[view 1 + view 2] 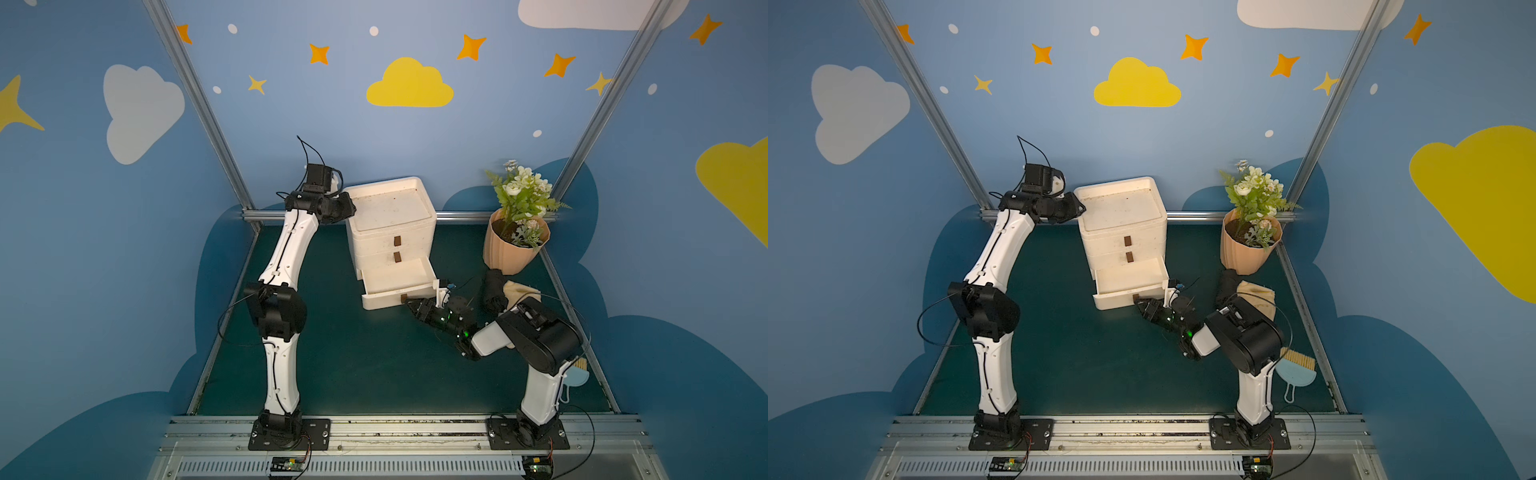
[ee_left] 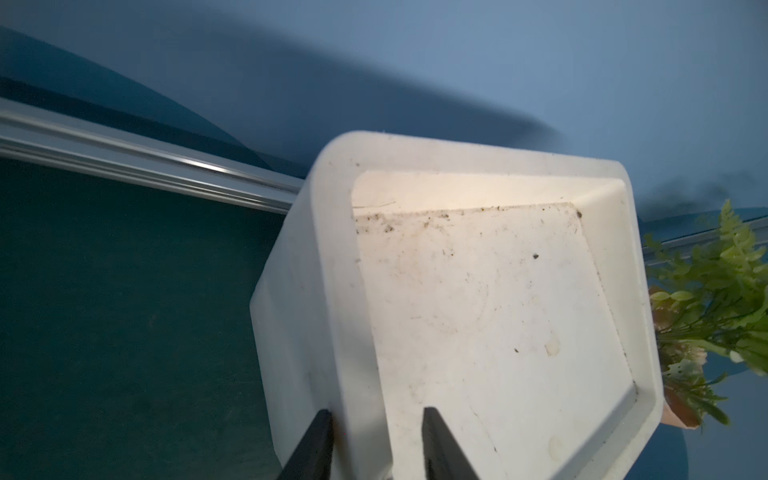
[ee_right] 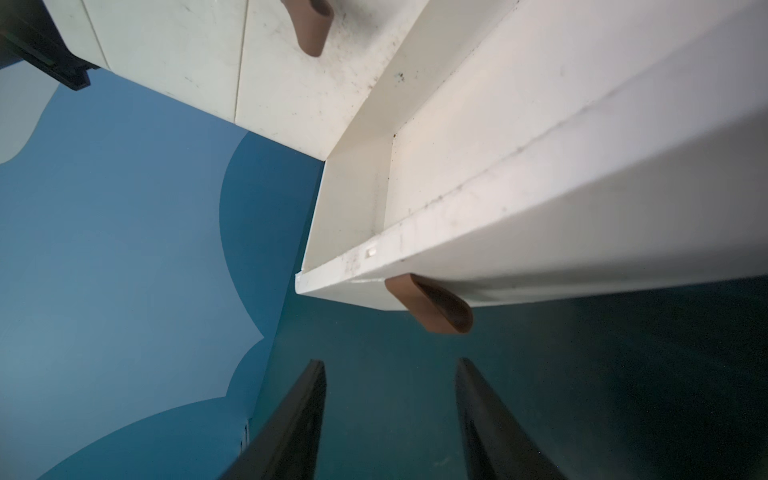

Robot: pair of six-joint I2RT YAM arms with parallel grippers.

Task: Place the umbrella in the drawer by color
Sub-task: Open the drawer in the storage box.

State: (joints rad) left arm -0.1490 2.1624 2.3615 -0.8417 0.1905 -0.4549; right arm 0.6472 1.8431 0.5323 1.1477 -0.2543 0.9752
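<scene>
The black umbrella (image 1: pixel 494 293) and beige umbrella (image 1: pixel 521 291) lie far right by the flower pot (image 1: pixel 509 253) — untouched. Bottom drawer (image 1: pixel 395 276) open; right hand (image 1: pixel 411 306), apart, near its handle (image 3: pixel 432 305); left hand (image 2: pixel 376 411), apart, straddles the cabinet (image 1: pixel 390 208) rim. Next, likely — reach an umbrella.

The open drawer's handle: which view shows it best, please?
The right wrist view: the handle is close and whole, just ahead of the right gripper. Both top views show it tiny; the left wrist view misses it.
</scene>
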